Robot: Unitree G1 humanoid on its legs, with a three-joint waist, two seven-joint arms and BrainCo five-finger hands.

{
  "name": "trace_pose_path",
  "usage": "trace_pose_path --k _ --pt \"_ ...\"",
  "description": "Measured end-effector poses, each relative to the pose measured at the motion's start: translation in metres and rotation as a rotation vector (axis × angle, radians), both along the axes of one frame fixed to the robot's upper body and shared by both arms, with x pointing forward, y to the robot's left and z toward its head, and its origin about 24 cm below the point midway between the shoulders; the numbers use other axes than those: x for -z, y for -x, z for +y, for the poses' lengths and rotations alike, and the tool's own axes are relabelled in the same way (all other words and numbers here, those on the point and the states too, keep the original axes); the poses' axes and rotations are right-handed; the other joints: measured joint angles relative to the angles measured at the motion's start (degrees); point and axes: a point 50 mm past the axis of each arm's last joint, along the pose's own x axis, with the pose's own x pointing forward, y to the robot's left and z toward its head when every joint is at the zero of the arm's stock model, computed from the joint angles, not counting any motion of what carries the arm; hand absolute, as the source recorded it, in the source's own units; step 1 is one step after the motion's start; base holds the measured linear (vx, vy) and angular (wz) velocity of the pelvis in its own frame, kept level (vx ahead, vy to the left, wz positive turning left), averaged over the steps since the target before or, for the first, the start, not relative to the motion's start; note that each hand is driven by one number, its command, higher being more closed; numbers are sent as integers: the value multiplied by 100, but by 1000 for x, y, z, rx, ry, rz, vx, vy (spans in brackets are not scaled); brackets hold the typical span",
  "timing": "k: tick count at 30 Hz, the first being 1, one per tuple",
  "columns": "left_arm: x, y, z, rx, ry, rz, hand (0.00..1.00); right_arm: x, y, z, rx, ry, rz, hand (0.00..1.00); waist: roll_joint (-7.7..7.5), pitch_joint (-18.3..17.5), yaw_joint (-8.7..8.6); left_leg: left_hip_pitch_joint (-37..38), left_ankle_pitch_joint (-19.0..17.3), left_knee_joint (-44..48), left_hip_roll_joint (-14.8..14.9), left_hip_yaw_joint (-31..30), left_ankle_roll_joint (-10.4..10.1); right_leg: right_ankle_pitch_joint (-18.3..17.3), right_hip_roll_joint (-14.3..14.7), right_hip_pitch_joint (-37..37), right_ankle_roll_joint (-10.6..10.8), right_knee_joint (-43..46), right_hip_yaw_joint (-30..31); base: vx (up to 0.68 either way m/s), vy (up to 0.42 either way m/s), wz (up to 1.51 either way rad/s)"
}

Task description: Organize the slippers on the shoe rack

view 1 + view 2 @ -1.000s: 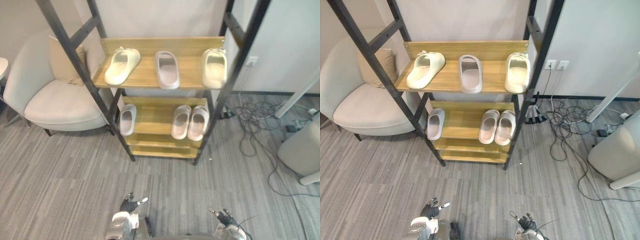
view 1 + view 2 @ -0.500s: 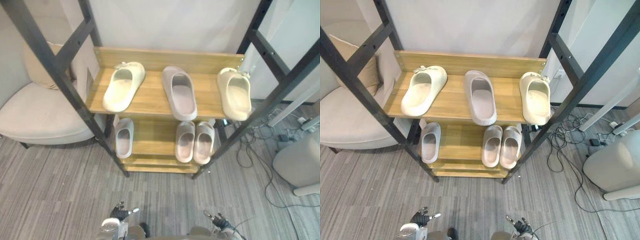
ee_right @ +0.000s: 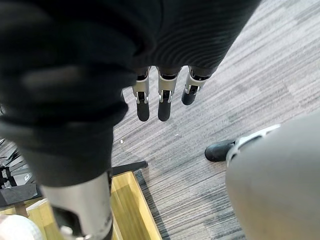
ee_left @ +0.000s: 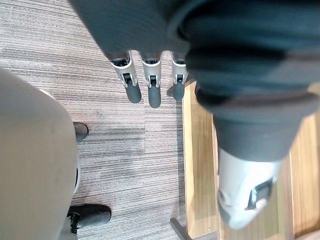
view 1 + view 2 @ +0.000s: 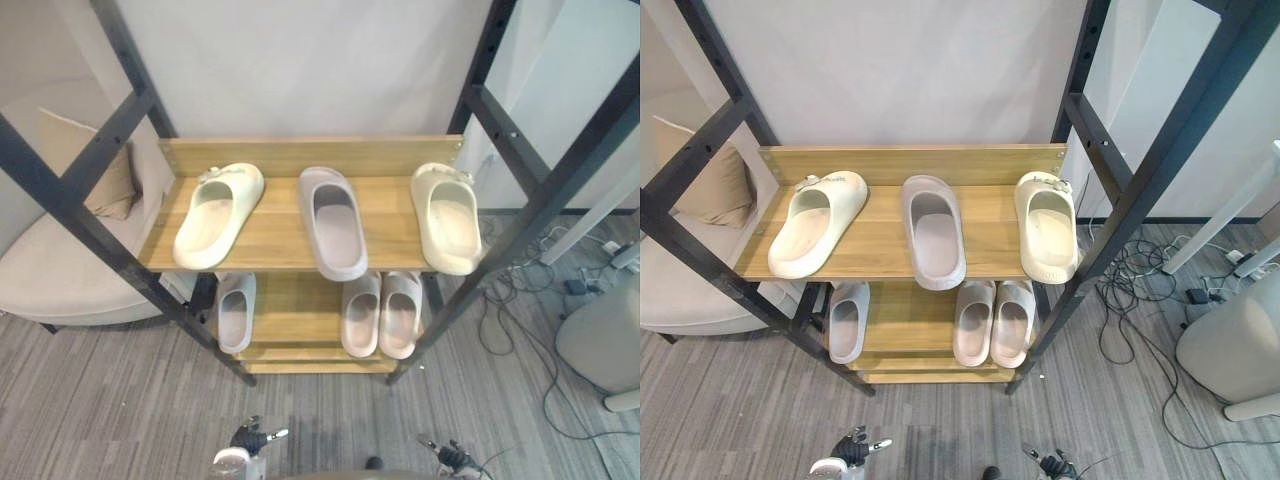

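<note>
Left eye view: on the shoe rack's [image 5: 276, 220] top shelf, cream slipper [image 5: 215, 213] at its left end, grey slipper [image 5: 333, 220] mid-shelf, second cream slipper [image 5: 445, 217] at its right end. On the lower shelf, lone pale slipper [image 5: 235, 310] left, pale pair [image 5: 380, 312] right. Before the rack, left hand [image 5: 248, 440] and right hand [image 5: 455, 458].

Left wrist view: fingers [image 4: 154, 95] straight, empty.

Right wrist view: fingers [image 3: 163, 109] relaxed, grasping nothing.

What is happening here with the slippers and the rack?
Nothing is being handled now. The left hand and right hand hang low over the floor, fingers straight, empty. On the rack, the top shelf holds the left cream slipper, the grey slipper and the right cream slipper, spaced apart. The lower shelf holds a single slipper on the left and a pair on the right, side by side.
</note>
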Motion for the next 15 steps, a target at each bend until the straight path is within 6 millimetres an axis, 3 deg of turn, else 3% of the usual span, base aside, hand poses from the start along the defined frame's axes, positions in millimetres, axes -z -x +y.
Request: trace_pose_path --k 6,9,11,13,14,15 --pt "0 1 0 21 -9 5 0 -1 -6 5 -32 15 -10 0 -11 7 2 -11 -1 -6 -127 -8 1 172 -118 -17 81 -64 89 -109 71 -3" --pt "-1 -4 -2 50 -14 -6 0 -15 -28 9 -129 74 -129 0 -23 12 -1 -15 -3 -123 -123 -2 4 276 -115 -110 95 -77 176 -144 18 -14" --pt "-2 -6 -3 76 -24 -9 0 -44 -56 9 -212 163 -311 0 -44 29 -20 -17 0 -139 -128 123 6 368 -109 -185 94 -101 345 -150 11 -32" --pt "-2 -7 -5 103 -29 -10 0 -64 -65 7 -243 224 -415 0 -44 30 -55 -13 -2 -147 -127 192 4 388 -106 -210 100 -104 424 -90 -5 -25" --pt "-2 -8 -7 140 -34 -11 0 -94 -72 3 -275 312 -547 0 -49 31 -135 -10 -10 -152 -125 227 -9 399 -103 -227 104 -105 463 -98 -23 -21" --pt "-2 -9 -8 150 -36 -12 0 -107 -74 1 -288 354 -601 0 -55 32 -156 -11 -16 -153 -119 247 -19 406 -97 -269 101 -105 484 -71 -26 -13"
